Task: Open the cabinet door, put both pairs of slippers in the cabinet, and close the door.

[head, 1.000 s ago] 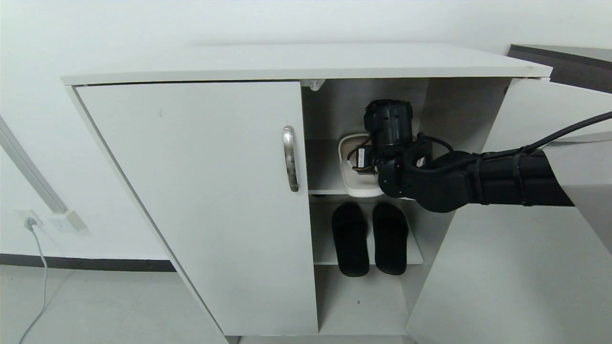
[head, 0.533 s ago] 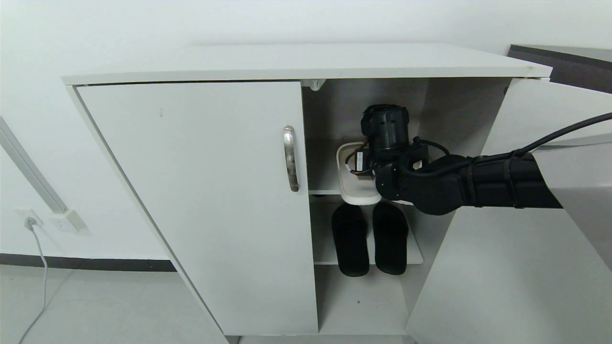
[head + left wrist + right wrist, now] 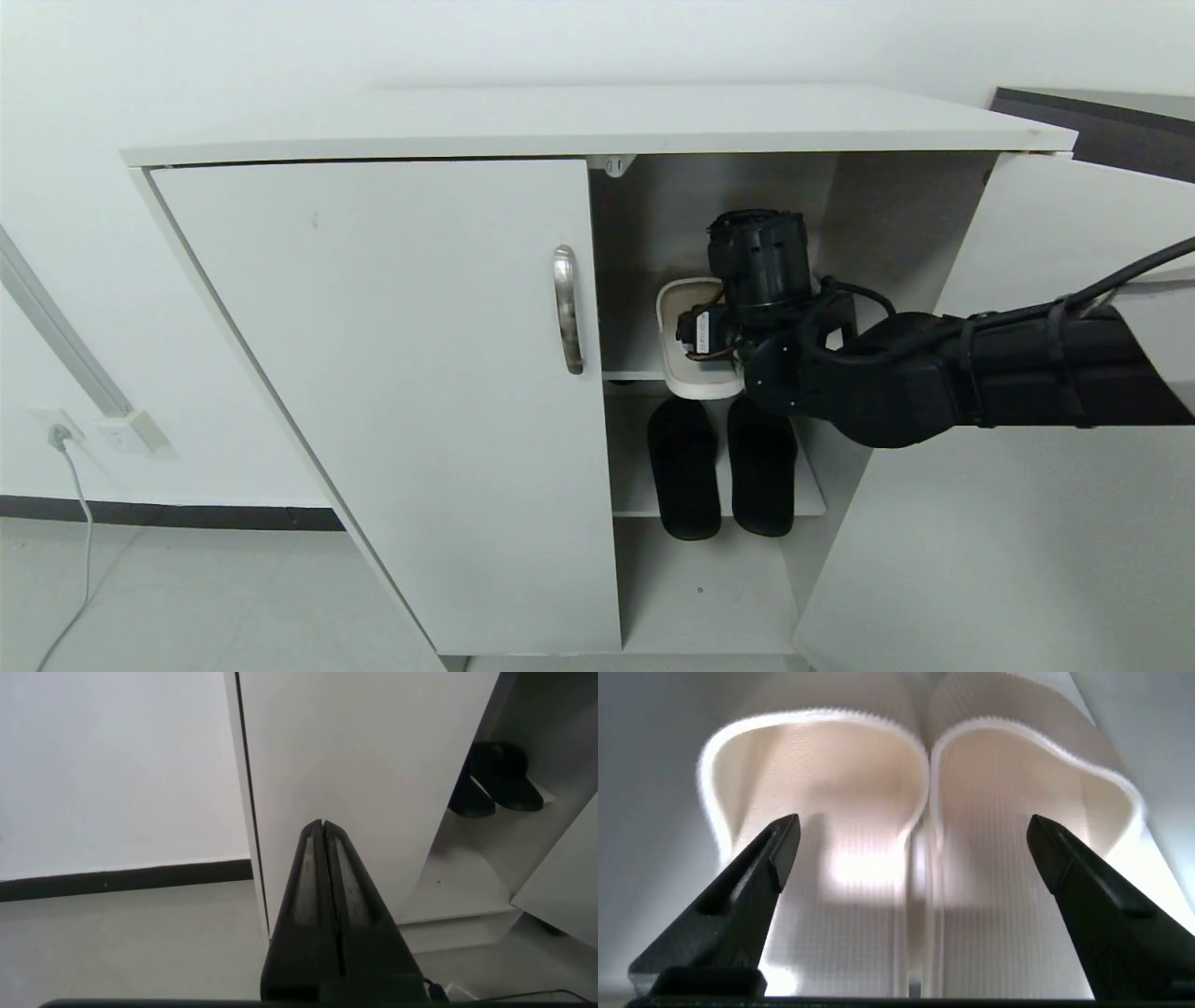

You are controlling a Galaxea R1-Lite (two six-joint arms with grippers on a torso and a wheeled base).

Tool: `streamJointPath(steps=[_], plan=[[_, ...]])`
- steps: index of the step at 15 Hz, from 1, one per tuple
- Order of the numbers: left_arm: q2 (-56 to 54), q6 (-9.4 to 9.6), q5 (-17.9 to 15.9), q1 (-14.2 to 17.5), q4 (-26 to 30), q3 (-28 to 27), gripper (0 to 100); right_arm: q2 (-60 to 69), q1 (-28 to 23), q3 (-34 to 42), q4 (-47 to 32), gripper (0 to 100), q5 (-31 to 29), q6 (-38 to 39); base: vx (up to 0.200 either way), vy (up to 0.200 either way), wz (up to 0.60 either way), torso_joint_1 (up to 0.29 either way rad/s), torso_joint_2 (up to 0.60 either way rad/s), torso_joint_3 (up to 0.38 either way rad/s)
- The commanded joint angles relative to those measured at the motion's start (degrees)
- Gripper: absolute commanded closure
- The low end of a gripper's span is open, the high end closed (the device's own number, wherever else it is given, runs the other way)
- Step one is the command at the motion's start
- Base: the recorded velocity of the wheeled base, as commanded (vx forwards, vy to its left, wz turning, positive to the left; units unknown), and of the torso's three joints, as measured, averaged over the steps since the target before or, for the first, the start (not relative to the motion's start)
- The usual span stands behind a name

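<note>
On the upper shelf point(image 3: 630, 327): the white slippers point(image 3: 695, 381) are laid side by side, inner edges touching (best seen from the right wrist), and their near end reaches just past the shelf's front edge.
On the middle shelf point(image 3: 812, 499): the black slippers point(image 3: 724, 467) are set side by side, directly below the white pair, and their near ends hang slightly over the front edge.
Right gripper point(image 3: 913, 831): released; its fingers point(image 3: 747, 887) are spread wide, one toward each outer side of the white slippers, and nothing is held. Whether the fingers touch the slippers cannot be told.
Right arm point(image 3: 934, 378): stretched in from the right past the open door, with the wrist inside the upper compartment, over the white slippers.
Left gripper point(image 3: 322, 831): clenched on nothing, fingers pressed flat together; it is held low, outside the cabinet, facing the shut door and above the floor point(image 3: 121, 933).
Cabinet point(image 3: 597, 121): white, stood against a white wall.
Left door point(image 3: 373, 392): shut, with an upright metal handle point(image 3: 565, 310) near its inner edge.
Right door point(image 3: 980, 560): swung wide open, so the right half of the cabinet is exposed.
Bottom compartment point(image 3: 700, 588): its floor is seen beneath the black slippers.
Beside the cabinet: a wall socket point(image 3: 61, 434) is seen low on the left, with a cable point(image 3: 82, 523) hanging from it to the floor.
</note>
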State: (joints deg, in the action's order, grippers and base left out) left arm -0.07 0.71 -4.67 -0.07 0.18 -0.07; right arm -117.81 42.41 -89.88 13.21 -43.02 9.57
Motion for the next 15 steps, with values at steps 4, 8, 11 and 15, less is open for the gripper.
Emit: streamJointPath(steps=[4,8,11,15], plan=[[0.1,0.00,0.0,0.0,0.0,0.0,100,10.5,4.4,15.0,6.7,0,0.0,-0.1,0.000,0.000,0.00,0.000,0.00,0.000],[0.1,0.08,0.0,0.0,0.0,0.0,100,17.7,5.1,29.1,15.9,0,4.5,-0.3,0.000,0.000,0.00,0.000,0.00,0.000],[0.1,0.00,0.0,0.0,0.1,0.0,100,22.5,5.2,37.4,20.4,0,9.3,-0.1,0.000,0.000,0.00,0.000,0.00,0.000],[0.1,0.08,-0.1,0.0,0.0,0.0,100,23.1,6.0,42.2,25.6,100,9.4,-0.1,0.000,0.000,0.00,0.000,0.00,0.000]])
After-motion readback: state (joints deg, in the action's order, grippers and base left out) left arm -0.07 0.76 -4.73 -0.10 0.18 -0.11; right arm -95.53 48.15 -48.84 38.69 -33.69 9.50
